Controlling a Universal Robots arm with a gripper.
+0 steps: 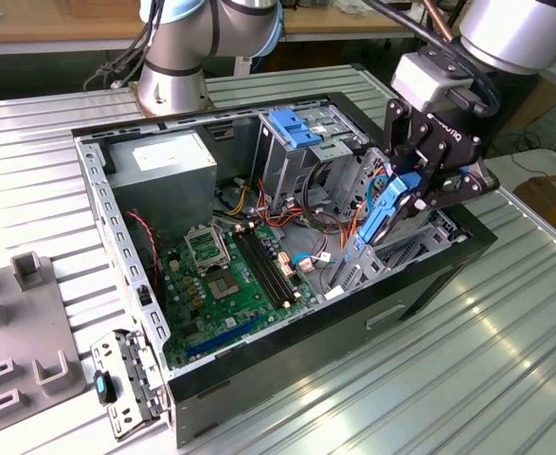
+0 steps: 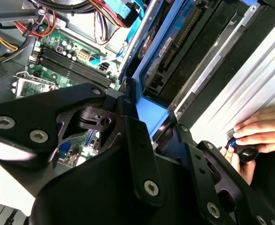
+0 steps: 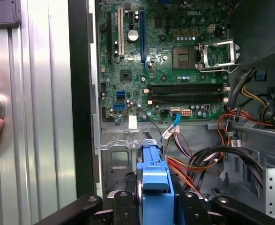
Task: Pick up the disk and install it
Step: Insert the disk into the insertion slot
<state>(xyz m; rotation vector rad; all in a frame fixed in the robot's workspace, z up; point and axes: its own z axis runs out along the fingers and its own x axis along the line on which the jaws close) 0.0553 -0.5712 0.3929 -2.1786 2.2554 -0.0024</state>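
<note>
As it hangs over boxy case (image 1: 296, 365) | black claw (image 1: 406, 195) grips flat blue-edged disk (image 1: 382, 223)

Exterior view: set high and off the arm, at medium range. It looks obliquely down on the open computer case (image 1: 287, 358) and the ribbed counter (image 1: 467, 379) around it. The gripper (image 1: 408, 194) stands over the case's end at the exterior view's right.

First wrist view: close behind the gripper, facing past the disk (image 3: 155, 180) in its grip to the motherboard (image 3: 174, 70) beyond.

Second wrist view: closer still, beside the gripper's linkage, facing obliquely along the same disk.

Shared by all three views: motherboard and disk. Both wrist views also take in a person's hand (image 2: 261, 133) at the counter, beyond the case wall from the gripper.
</note>
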